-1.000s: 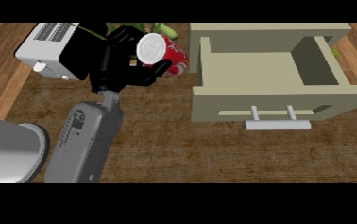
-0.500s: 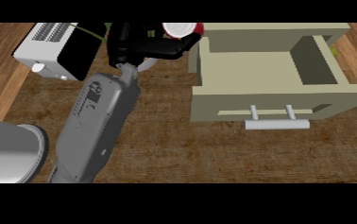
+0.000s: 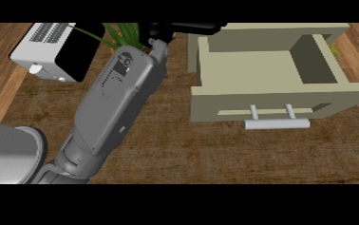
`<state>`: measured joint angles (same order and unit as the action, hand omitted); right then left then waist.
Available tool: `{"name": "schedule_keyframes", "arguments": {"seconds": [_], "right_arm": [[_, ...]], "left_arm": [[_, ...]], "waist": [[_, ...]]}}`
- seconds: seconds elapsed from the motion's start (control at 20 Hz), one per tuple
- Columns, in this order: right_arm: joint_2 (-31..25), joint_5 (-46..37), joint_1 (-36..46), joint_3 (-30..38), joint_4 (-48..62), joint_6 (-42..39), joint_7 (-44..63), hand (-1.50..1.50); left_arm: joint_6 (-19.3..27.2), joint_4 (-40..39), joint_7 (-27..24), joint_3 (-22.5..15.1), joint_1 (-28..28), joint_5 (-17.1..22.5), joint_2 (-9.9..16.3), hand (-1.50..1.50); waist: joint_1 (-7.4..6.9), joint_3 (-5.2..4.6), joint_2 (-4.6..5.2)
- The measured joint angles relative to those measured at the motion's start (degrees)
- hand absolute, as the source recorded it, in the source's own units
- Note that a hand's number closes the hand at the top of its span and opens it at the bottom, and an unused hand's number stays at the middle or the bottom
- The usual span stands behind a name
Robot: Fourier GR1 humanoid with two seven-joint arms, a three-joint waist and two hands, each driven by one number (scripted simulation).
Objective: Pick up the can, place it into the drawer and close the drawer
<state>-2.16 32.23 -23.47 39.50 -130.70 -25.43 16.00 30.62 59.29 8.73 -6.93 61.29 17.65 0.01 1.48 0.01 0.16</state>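
Brown woodgrain counter [image 3: 210, 157] is spreading wide and bare below the open drawer [image 3: 270, 84], giving plenty of free room along the lower edge. That beige drawer is standing pulled out, its pale floor showing bare, walls rising on all sides and a grey bar handle [image 3: 276, 123] sticking out of its front face. Left of the drawer, a long grey forearm [image 3: 112, 105] is slanting upward, and the left hand [image 3: 179, 29] is sitting just beyond the drawer's upper left corner, cut off by the view's top edge (whether its fingers are curled or spread, I cannot tell). I cannot see the can. Further left of the drawer, green leaves [image 3: 123, 33] are poking out beside a white toaster [image 3: 52, 51]; no readable writing is showing anywhere.
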Motion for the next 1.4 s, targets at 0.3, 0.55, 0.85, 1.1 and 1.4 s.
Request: {"name": "schedule_keyframes", "arguments": {"seconds": [0.3, 0.55, 0.85, 1.1, 1.4], "right_arm": [[0.03, -0.73, 0.56, -0.3, 0.07, -0.22, 0.27, -1.5], [1.13, -1.54, -0.23, -1.24, -0.2, -0.82, -1.02, -1.5], [0.33, -0.71, 0.64, -0.92, -0.59, -0.42, 0.08, -1.5], [0.42, -0.33, 0.97, -1.11, -0.5, -0.91, 0.5, -1.5], [0.96, -0.78, 1.84, -2.11, -1.52, 0.12, 1.3, -1.5]], "left_arm": [[3.14, -7.19, -3.06, -3.94, 5.54, 5.27, -0.01, 1.5], [4.49, -12.99, -5.13, -6.15, 10.2, 9.84, -0.01, 1.5], [5.06, -20.13, -8.49, -8.58, 15.13, 15.46, -0.01, 1.5], [6.94, -23.74, -10.16, -12.38, 17.13, 20.39, -0.02, 1.5], [7.81, -27.42, -11.84, -16.79, 18.3, 25.47, -0.02, 1.5]], "waist": [[0.39, 0.02, 0.06], [0.92, 0.03, 0.16], [1.62, 0.05, 0.35], [2.25, 0.07, 0.45], [2.88, 0.08, 0.63]]}}
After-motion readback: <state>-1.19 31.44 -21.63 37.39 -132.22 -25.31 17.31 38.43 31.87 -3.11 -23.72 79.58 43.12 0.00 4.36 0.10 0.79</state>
